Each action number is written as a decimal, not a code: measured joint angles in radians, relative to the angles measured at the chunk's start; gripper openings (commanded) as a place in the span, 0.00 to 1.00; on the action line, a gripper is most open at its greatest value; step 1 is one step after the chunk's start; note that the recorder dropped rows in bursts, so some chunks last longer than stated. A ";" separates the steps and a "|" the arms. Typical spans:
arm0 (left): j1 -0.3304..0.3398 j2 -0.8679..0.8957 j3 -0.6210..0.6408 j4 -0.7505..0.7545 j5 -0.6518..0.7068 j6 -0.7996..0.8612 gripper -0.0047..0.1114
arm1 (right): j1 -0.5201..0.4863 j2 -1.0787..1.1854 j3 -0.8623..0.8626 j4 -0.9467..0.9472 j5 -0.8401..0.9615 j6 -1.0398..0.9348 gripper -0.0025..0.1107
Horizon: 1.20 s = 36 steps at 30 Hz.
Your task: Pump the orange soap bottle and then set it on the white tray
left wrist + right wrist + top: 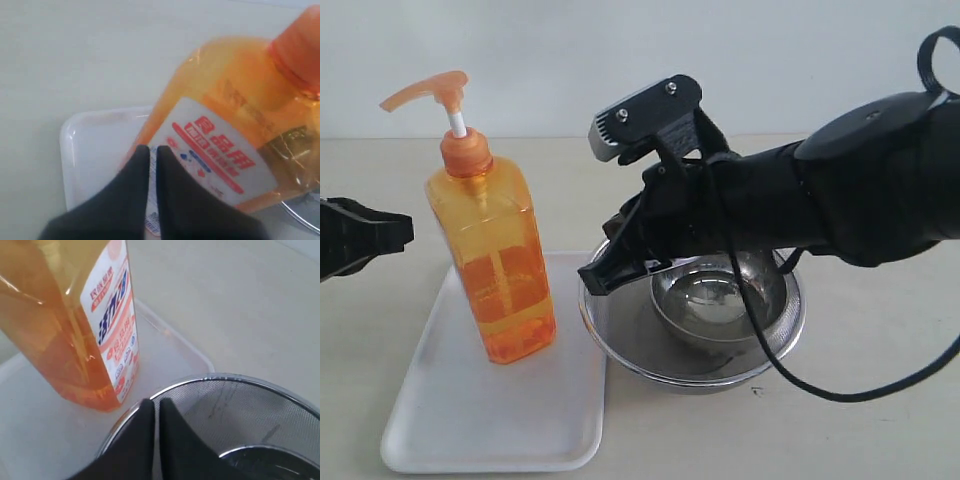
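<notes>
The orange soap bottle [495,260] stands upright on the white tray [470,420], its pump head [430,90] raised on the white stem. My left gripper [405,230] hovers left of the bottle, apart from it, shut and holding nothing. In the left wrist view the gripper [153,148] points at the labelled bottle [225,100] over the tray [90,145]. My right gripper [588,280] is shut and empty, just right of the bottle's lower body. In the right wrist view that gripper [156,402] sits beside the bottle [60,315] and the tray [165,350].
A round steel mesh strainer [620,345] sits right of the tray, touching its edge, with a smaller steel bowl [715,300] inside. The right gripper hangs over the strainer's rim [260,410]. The right arm's black cable [840,395] hangs in a loop below the arm.
</notes>
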 measured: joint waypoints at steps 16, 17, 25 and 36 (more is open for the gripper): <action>0.000 0.128 -0.026 -0.009 0.044 0.068 0.08 | -0.003 0.179 -0.141 0.013 0.133 -0.027 0.02; 0.000 0.128 -0.026 -0.009 0.044 0.070 0.08 | -0.003 0.193 -0.145 0.040 0.142 -0.052 0.02; 0.000 0.128 -0.033 -0.009 0.044 0.074 0.08 | -0.003 0.205 -0.149 0.122 0.246 -0.124 0.02; 0.000 0.128 -0.058 -0.009 0.036 0.074 0.08 | -0.003 0.205 -0.149 0.109 0.138 -0.109 0.02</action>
